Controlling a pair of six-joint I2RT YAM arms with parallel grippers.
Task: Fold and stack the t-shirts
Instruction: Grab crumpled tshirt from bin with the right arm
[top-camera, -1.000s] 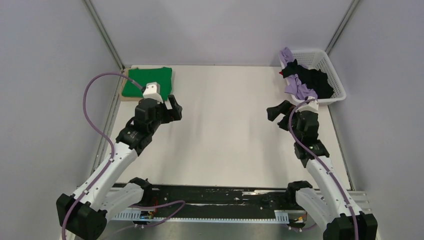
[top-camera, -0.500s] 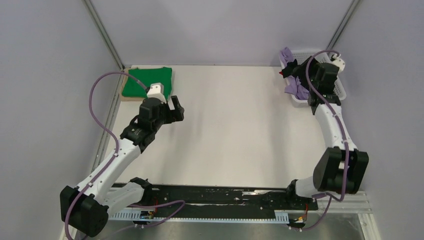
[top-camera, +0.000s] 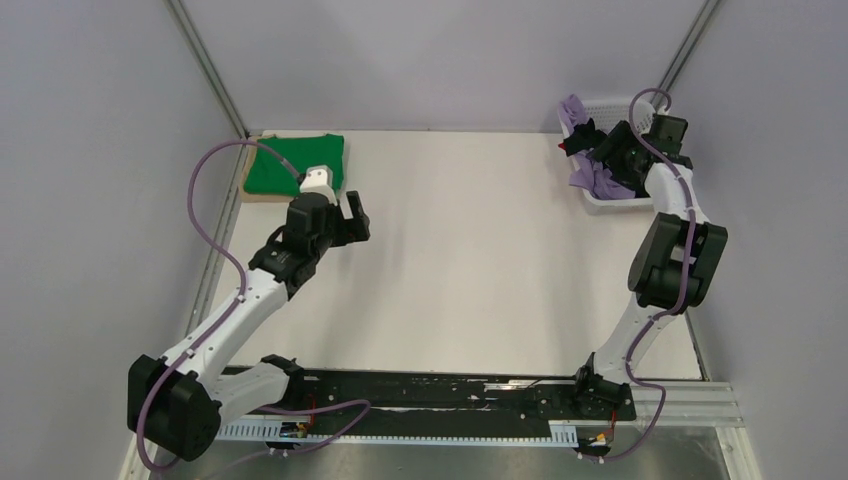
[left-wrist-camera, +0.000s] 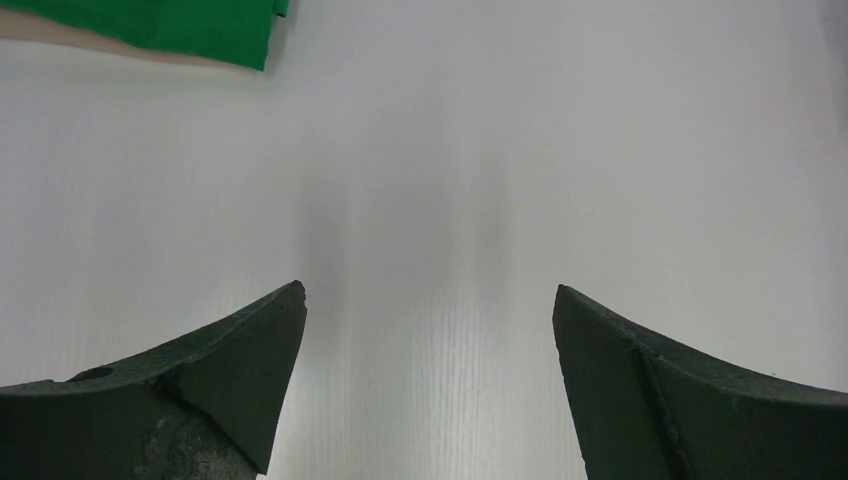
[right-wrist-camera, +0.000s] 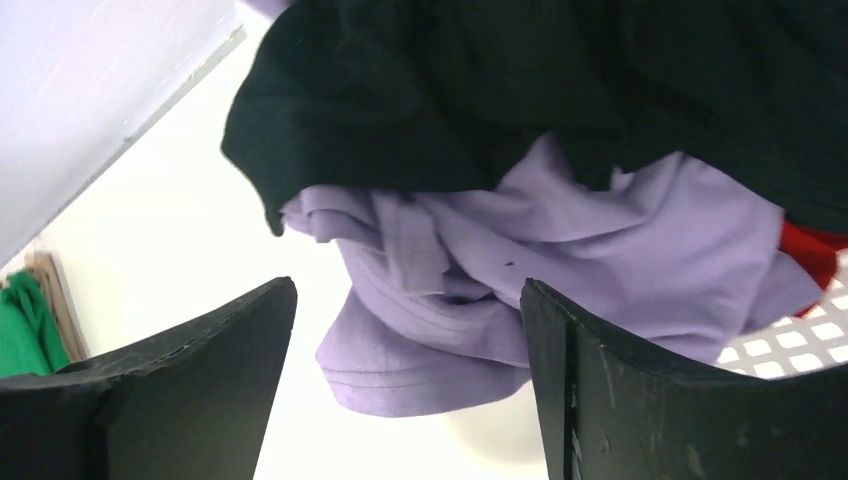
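My right gripper (right-wrist-camera: 408, 290) hangs at the basket's (top-camera: 612, 103) rim, jaws wide apart and empty, with the lilac shirt (right-wrist-camera: 560, 250) spilling over that rim between them. The black shirt (right-wrist-camera: 450, 90) lies on top of it, so a bite here could drag 2 out together or tip the basket. My left gripper (left-wrist-camera: 430, 290), well away from the basket, gapes empty. The green shirt (top-camera: 296, 163) lies at the back left corner.

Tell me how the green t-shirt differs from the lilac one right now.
The green t-shirt lies folded flat on a folded tan cloth; the lilac t-shirt is crumpled, spilling over the basket rim. The green one lies on top; the lilac one sits under a black shirt. Both are plain cloth.
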